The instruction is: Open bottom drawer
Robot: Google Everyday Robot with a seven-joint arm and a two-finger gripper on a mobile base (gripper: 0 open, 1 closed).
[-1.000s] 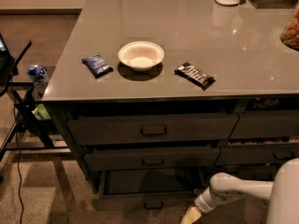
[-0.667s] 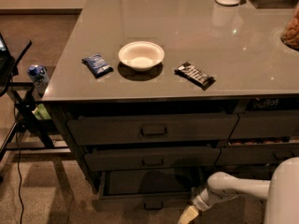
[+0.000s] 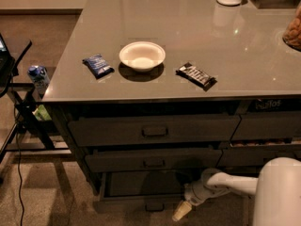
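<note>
Camera view puts the bottom drawer at the foot of the left-hand stack, lowest of three under the grey counter, its slim front close to the floor. A small rectangular handle sits at the middle of the front. I judge it stiff and fairly weighty, a wide drawer on runners that will want a straight, level pull. That centre handle is the one sensible hold, since tugging off to one side could skew it. The handle looks shallow and smooth, so a slip is possible. My gripper hangs low just right of the handle, not on it; it is fully open, but I cannot tell whether it touches the front. On the counter above are a white bowl, a blue packet and a dark wrapped bar.
</note>
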